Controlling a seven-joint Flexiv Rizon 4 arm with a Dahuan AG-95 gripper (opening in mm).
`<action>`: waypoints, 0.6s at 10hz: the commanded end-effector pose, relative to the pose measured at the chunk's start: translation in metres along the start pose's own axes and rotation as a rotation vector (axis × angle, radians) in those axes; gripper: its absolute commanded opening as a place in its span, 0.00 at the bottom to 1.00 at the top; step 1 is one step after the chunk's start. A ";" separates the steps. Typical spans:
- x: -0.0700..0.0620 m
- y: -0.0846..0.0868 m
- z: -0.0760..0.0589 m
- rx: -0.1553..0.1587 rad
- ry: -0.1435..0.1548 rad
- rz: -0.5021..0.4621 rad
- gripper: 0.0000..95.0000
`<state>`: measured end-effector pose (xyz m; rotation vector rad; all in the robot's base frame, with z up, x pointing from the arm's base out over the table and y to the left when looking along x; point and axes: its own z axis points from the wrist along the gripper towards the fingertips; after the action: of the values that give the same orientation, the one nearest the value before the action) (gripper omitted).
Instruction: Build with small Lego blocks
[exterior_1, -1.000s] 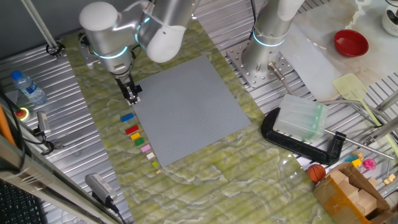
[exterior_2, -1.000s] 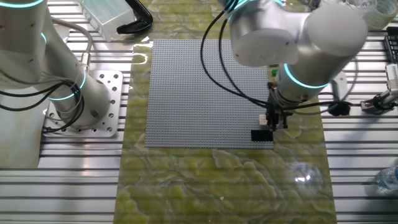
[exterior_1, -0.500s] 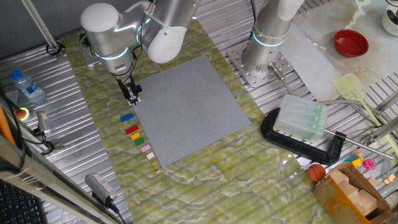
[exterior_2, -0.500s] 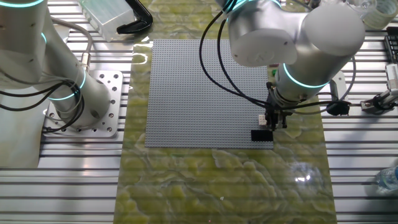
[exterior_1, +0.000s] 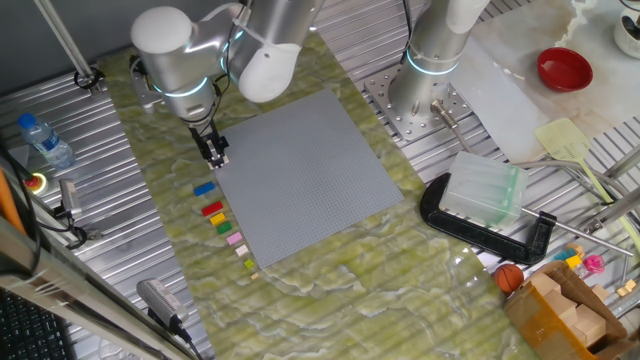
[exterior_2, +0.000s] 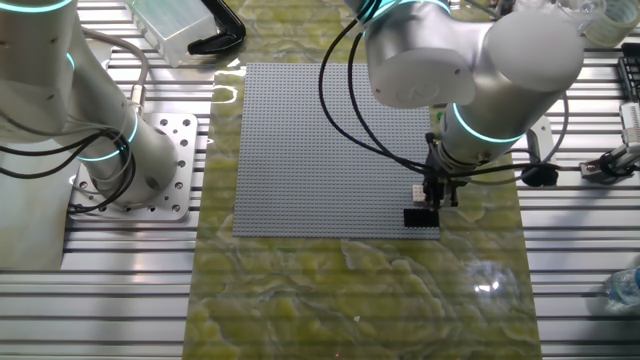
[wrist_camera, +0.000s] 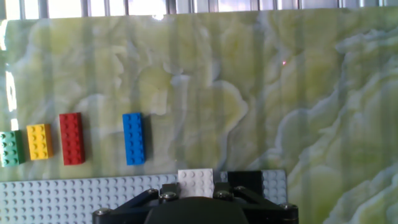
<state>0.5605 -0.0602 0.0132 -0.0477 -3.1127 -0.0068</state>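
Note:
My gripper (wrist_camera: 195, 194) stands at the grey baseplate's (wrist_camera: 62, 199) edge, its jaws flanking a white block (wrist_camera: 195, 182), and it looks shut on it. A black block (wrist_camera: 244, 180) sits right beside the white one on the plate. On the marbled mat lie a blue block (wrist_camera: 134, 138), a red one (wrist_camera: 71, 138), a yellow one (wrist_camera: 38, 141) and a green one (wrist_camera: 7, 148) in a row. In one fixed view the gripper (exterior_1: 213, 152) is at the baseplate's (exterior_1: 305, 175) left corner, above the block row (exterior_1: 212, 209). In the other fixed view the gripper (exterior_2: 432, 195) hovers just above the black block (exterior_2: 420, 216).
A second arm's base (exterior_1: 425, 95) stands behind the plate. A black clamp holding a clear box (exterior_1: 485, 200) is at the right, a red bowl (exterior_1: 565, 68) far right. A water bottle (exterior_1: 45, 140) lies at the left.
The gripper has shifted very slightly along the plate's edge with the white block between its jaws. The loose blocks have not moved.

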 end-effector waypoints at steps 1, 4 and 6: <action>0.000 0.001 0.000 0.000 0.001 0.004 0.20; -0.001 0.001 0.002 0.000 0.001 0.008 0.20; -0.001 0.001 0.003 -0.001 0.001 0.010 0.20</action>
<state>0.5619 -0.0589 0.0104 -0.0622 -3.1115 -0.0081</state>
